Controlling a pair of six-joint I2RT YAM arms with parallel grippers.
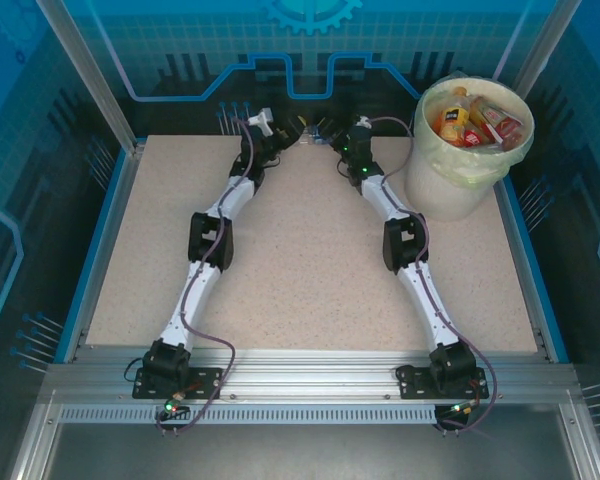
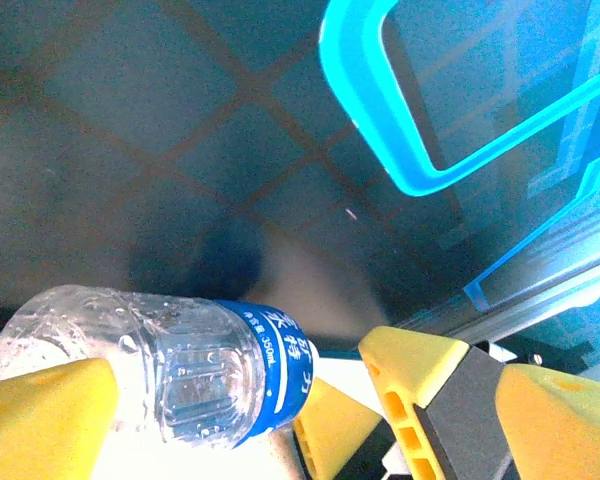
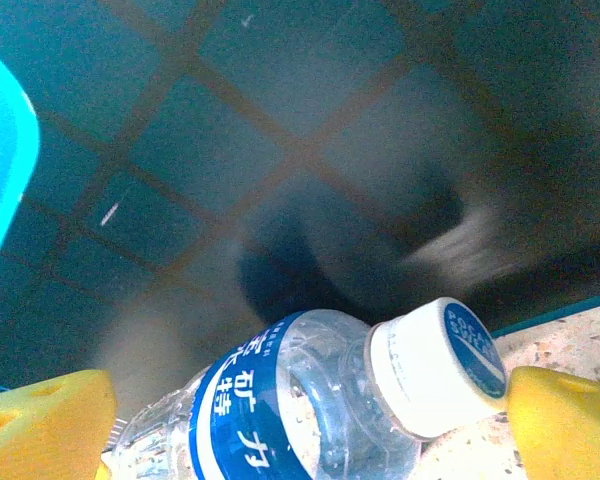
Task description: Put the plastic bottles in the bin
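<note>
At the far edge of the speckled beige surface [image 1: 300, 280], a clear plastic bottle with blue label and white cap [image 3: 310, 410] lies between my right fingers [image 3: 565, 420], spread wide. My left fingers [image 2: 40, 425] gape open at its base. Other plastic bottles [image 1: 475, 122] sit in the round cream bin [image 1: 450, 185], far-right corner.

1. Speckled beige surface [image 1: 310, 270], blue-edged, evenly lit.
2. Behind and beside, dark teal wall panels [image 1: 180, 50] with cyan line patterns and a gear emblem [image 1: 310, 12].
3. Along the near edge, a silver aluminium rail [image 1: 310, 375]; slanted metal posts [image 1: 85, 75] at the far corners.
</note>
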